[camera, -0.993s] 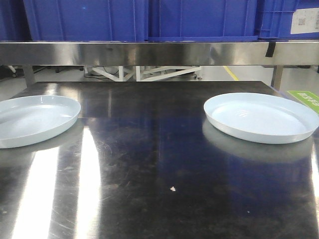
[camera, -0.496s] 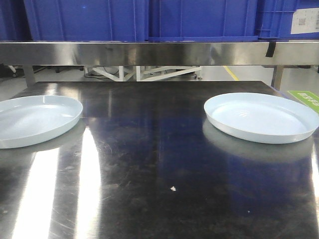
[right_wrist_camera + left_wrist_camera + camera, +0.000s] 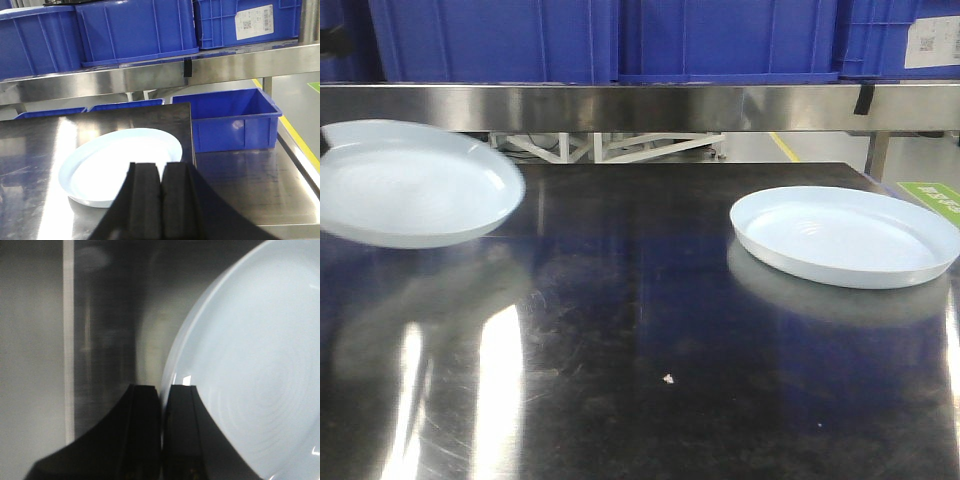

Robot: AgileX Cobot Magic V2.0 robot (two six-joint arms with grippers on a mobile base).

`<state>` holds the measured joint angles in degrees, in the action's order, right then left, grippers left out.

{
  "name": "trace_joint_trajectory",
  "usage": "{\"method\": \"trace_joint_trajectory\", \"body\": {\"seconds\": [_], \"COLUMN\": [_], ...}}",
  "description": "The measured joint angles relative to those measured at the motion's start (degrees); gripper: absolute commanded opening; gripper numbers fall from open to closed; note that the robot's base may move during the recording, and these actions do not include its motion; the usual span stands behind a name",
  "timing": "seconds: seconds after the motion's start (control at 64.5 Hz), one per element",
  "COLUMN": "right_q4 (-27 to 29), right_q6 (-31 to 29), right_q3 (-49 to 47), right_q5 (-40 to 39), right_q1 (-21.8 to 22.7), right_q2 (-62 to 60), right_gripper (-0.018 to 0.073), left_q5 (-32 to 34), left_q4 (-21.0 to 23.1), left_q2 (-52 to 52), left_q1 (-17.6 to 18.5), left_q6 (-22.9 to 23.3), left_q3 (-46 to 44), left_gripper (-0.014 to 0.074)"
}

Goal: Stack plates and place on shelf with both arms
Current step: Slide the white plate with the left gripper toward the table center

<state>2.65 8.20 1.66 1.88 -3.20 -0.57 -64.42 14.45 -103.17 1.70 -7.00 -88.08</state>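
Note:
One pale bluish-white plate hangs tilted above the dark tabletop at the left. In the left wrist view my left gripper is shut on the rim of this plate. The second plate lies flat on the table at the right. It also shows in the right wrist view, just beyond my right gripper, which is shut and empty, above the table. The stainless-steel shelf rail runs across the back.
Blue ribbed crates stand on the shelf. An open blue crate sits lower, right of the dark tabletop. A small white crumb lies on the table's middle. The table's right edge is close to the right plate.
The left plate has left the table: it has risen, moved right and tilted, held by my left gripper. The right plate has not moved.

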Motion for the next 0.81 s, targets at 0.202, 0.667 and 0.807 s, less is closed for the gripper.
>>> {"method": "trace_joint_trajectory", "body": {"seconds": [0.202,0.667,0.807], "right_q4": [0.00,0.00,0.00], "right_q6": [0.00,0.00,0.00], "right_q3": [0.00,0.00,0.00], "right_q5": [0.00,0.00,0.00], "right_q1": [0.00,0.00,0.00], "right_q2": [0.00,0.00,0.00], "right_gripper": [0.0048,0.0048,0.0048], "left_q5": [-1.51,0.76,1.34], "left_q4": [3.33,3.21,2.99], "left_q2": [0.51,-8.44,-9.68], "left_q1": [9.98,22.14,22.14], "left_q6": [-0.62,-0.62,-0.62], "left_q3": [0.01,-0.02,-0.02], "left_gripper": [0.0090,0.0090,0.0090]}}
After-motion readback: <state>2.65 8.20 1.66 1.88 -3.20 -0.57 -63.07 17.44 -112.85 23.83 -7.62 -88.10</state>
